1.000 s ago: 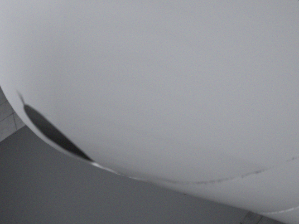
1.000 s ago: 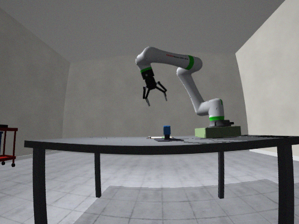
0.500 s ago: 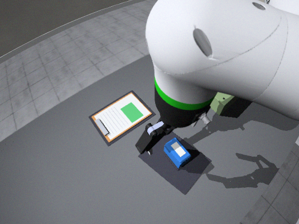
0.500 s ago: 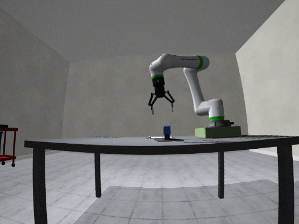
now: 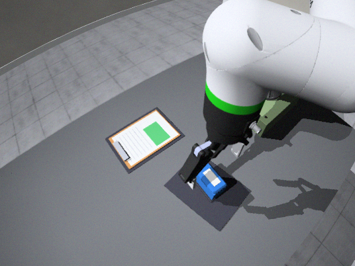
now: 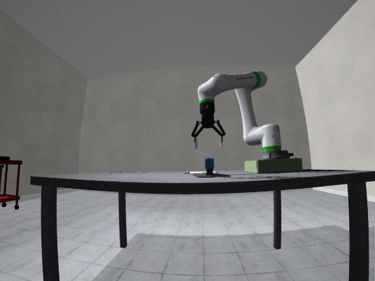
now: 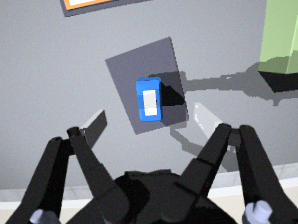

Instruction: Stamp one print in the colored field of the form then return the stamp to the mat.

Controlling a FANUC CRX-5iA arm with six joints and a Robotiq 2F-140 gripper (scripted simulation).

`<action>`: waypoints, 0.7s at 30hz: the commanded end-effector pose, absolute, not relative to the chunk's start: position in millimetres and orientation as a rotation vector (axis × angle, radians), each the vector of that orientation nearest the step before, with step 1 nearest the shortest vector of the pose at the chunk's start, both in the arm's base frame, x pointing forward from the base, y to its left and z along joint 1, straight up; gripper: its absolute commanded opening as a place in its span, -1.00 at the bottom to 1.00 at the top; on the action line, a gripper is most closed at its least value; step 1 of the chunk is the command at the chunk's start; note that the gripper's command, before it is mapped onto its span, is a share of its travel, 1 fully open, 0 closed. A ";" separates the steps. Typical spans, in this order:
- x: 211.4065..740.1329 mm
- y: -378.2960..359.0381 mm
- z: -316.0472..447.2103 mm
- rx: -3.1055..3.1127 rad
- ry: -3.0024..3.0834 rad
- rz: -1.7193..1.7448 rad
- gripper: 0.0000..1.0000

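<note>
The blue stamp (image 5: 210, 181) with a white and grey top stands upright at the middle of the dark mat (image 5: 208, 195). It also shows in the side view (image 6: 209, 165) and in the wrist view (image 7: 149, 99). My gripper (image 6: 208, 145) hangs wide open and empty above the stamp, with a clear gap between fingertips and stamp top. In the wrist view the fingertips stand to either side of the stamp, high above it. The form (image 5: 144, 137) lies on a clipboard to the left of the mat, and its green field (image 5: 156, 133) bears no mark.
The arm's pale green base block (image 5: 275, 114) stands to the right behind the mat, and it also shows in the wrist view (image 7: 281, 40). A metal clip (image 5: 121, 151) sits at the near end of the clipboard. A red cart (image 6: 8, 182) stands far left, off the table.
</note>
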State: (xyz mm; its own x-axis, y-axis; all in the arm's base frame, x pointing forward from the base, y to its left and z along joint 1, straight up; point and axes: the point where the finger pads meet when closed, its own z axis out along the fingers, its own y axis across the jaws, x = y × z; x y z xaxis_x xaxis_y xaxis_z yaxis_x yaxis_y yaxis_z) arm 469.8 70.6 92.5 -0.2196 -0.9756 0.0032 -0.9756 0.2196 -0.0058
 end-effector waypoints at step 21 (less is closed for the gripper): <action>469.7 70.7 142.6 -1.966 2.447 -0.006 1.00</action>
